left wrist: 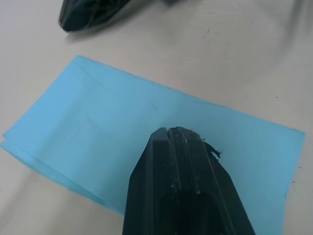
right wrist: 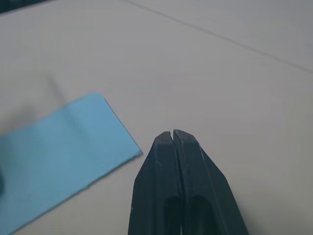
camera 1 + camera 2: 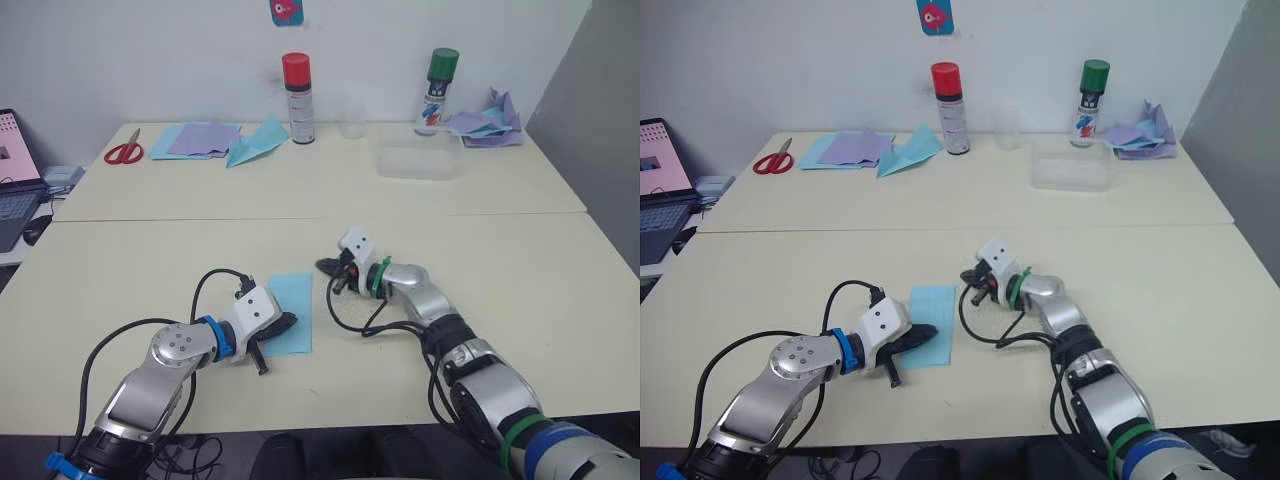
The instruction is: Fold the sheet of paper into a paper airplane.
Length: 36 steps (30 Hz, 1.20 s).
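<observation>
On the cream table (image 3: 520, 290), our left gripper (image 3: 283, 323) presses with fingers together on the folded sheet of paper (image 3: 291, 310), holding nothing. Our right gripper (image 3: 328, 267), also closed and empty, hovers beside its far corner. The thin sheet could slide. Its layers underneath show along one edge.
</observation>
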Each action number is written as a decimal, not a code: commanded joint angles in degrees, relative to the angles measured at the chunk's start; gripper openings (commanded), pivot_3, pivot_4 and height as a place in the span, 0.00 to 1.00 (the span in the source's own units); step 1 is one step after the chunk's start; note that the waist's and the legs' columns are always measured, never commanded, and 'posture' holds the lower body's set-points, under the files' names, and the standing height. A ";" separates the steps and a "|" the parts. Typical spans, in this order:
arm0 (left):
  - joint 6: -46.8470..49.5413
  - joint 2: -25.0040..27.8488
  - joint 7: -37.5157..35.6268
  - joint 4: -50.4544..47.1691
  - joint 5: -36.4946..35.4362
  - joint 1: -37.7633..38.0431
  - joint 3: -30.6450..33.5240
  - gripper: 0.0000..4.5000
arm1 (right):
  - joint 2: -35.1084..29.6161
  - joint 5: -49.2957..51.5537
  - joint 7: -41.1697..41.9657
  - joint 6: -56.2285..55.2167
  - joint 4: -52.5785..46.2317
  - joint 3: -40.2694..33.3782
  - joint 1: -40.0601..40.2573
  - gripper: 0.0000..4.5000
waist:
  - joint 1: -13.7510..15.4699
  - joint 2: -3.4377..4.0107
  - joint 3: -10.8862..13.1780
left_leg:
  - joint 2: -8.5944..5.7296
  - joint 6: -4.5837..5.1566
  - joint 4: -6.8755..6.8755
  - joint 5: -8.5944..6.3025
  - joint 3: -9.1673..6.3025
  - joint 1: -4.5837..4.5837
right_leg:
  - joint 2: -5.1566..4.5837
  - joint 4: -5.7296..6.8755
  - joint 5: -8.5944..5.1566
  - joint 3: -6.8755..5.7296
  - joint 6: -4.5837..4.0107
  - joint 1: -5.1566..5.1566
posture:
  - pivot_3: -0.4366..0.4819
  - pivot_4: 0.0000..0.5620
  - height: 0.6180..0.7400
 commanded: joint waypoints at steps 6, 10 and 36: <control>2.42 0.29 -1.48 5.40 2.14 2.81 -4.11 0.00 | -2.44 -3.42 6.09 4.59 -11.96 7.79 5.97 0.00 | 0.04 0.02 0.02 | 0.00 0.00 -0.02 0.00 -0.03 0.02 | 0.00 0.00 -0.02 -0.03 -0.02 0.01 | 0.48 0.27 1.00; 3.04 0.16 -1.29 5.39 1.95 2.65 -3.91 0.00 | -2.33 -7.75 3.62 5.05 -10.77 11.19 6.34 0.00 | 0.06 -0.03 -0.03 | 0.00 0.00 -0.02 0.00 -0.02 0.07 | 0.00 0.00 -0.03 -0.03 -0.04 0.02 | 0.48 0.27 1.00; 2.26 -0.76 -1.03 7.06 1.15 3.40 -2.82 0.00 | -14.62 -0.60 24.41 25.40 -35.46 21.10 15.97 0.00 | 0.26 0.15 -0.93 | -0.01 -0.32 -0.16 -0.26 0.00 0.27 | 0.00 -0.02 -0.48 -0.01 0.00 0.10 | 0.48 0.27 1.00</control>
